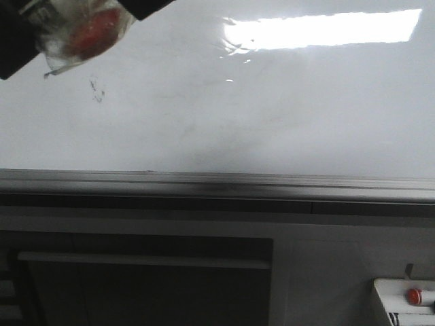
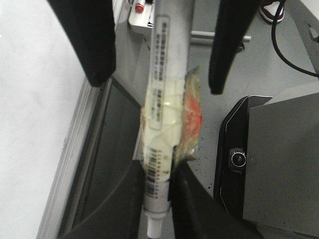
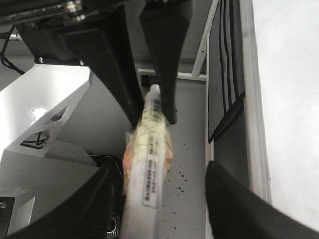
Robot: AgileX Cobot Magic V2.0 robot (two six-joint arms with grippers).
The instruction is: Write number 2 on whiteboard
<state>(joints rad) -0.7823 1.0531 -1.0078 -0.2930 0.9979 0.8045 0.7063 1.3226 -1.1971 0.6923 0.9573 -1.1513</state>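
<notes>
We see the left gripper (image 2: 155, 172) clamped on one end of a taped white plastic marker (image 2: 164, 89). Its long axis runs between the right gripper's (image 3: 158, 169) spread jaws. The glossy whiteboard (image 1: 285, 109) lies alongside, smeared. No number 2 shows yet.

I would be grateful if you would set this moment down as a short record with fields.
Surface: whiteboard, glossy, with a grey bottom rail
Writing: number 2 not visible on the board; only small dark smudges
Tool: marker, its middle wrapped in yellowish tape with something orange-red
Left gripper: shut on the marker near one end
Right gripper: open, one finger on each side of the marker, not clamping it
Other: white tray with markers, one with a red end, below the board, lower right in the front view
</notes>
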